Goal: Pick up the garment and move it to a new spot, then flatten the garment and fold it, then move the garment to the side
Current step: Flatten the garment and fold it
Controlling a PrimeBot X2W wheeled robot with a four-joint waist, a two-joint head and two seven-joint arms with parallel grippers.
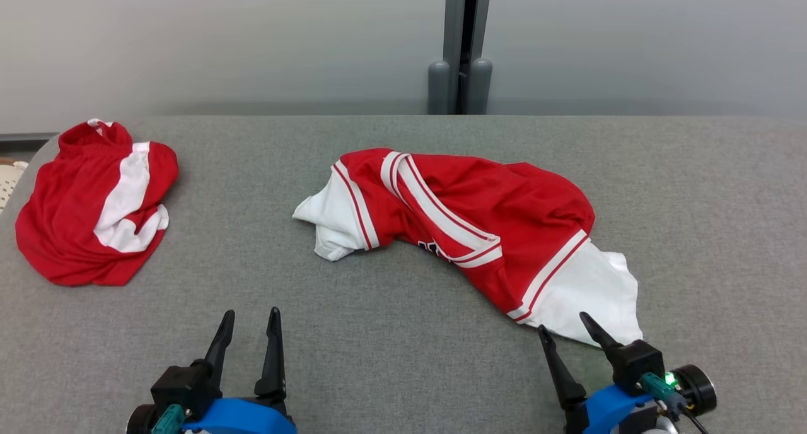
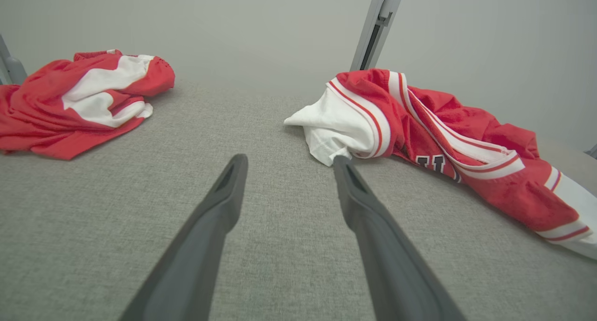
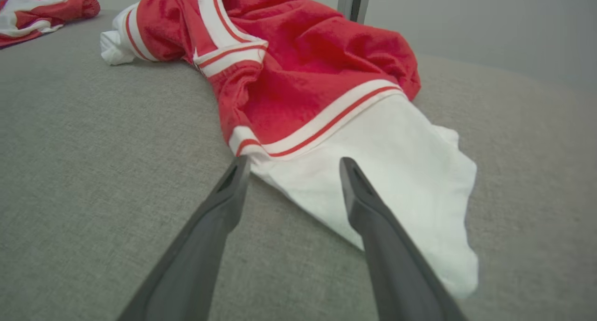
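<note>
You have a wide grey cloth-covered surface (image 1: 391,358) in front of you, running back to a pale wall.

The garment (image 1: 479,219), a red jersey with white sleeves and red-and-white striped trim, lies crumpled across the middle of the surface. It stretches from one white sleeve at its left end to a second white sleeve at its near right end. Dark lettering peeks out from a fold on its near edge.

A second red-and-white garment (image 1: 82,213) sits bunched at the far left of the surface, well apart from the first. A grey post (image 1: 463,49) stands behind the surface's back edge.

Your left pincer (image 1: 251,312) hovers over bare surface at the lower left, its fingers spread wide and holding nothing, clear of both garments. Your right pincer (image 1: 562,322) is also spread wide and empty, and its tips sit at the near edge of the jersey's right white sleeve. In the right wrist view one finger (image 3: 373,209) overlaps that sleeve; you cannot tell whether it touches the cloth.
</note>
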